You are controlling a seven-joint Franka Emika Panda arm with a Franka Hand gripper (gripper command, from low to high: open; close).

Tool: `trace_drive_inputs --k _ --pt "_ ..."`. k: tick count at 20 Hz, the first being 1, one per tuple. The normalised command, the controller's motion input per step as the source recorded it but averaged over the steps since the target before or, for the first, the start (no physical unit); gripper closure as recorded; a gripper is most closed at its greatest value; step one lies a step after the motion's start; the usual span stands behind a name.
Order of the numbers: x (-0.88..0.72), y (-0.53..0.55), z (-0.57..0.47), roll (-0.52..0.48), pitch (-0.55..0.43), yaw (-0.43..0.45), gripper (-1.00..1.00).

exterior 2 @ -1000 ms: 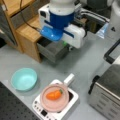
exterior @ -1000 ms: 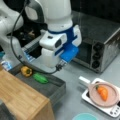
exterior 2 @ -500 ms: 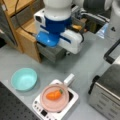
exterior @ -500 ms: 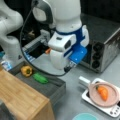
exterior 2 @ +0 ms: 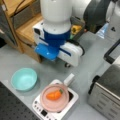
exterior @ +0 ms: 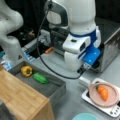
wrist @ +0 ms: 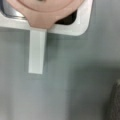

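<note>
While arm has swung toward pan [exterior 2: 53,97] w/ carrot [exterior 2: 53,95], end effector [exterior 2: 67,65] hangs above handle [wrist: 36,51]; gripper is open.

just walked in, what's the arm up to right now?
The Panda arm's wrist end hangs over the grey table, close to the pink pan with a carrot in it, which sits on a small white stove. The wrist view looks down on the pan's white handle. A teal bowl sits beside the stove. A yellow pepper and a green vegetable lie in a grey tray.
</note>
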Motion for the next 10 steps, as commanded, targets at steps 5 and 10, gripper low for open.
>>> trace_drive_inputs --k 5,10 --pt "0.60 0.19 0.07 -0.025 0.237 -0.133 -1.00" --pt "0.59 0.14 0.02 -0.067 0.228 -0.159 -1.00"
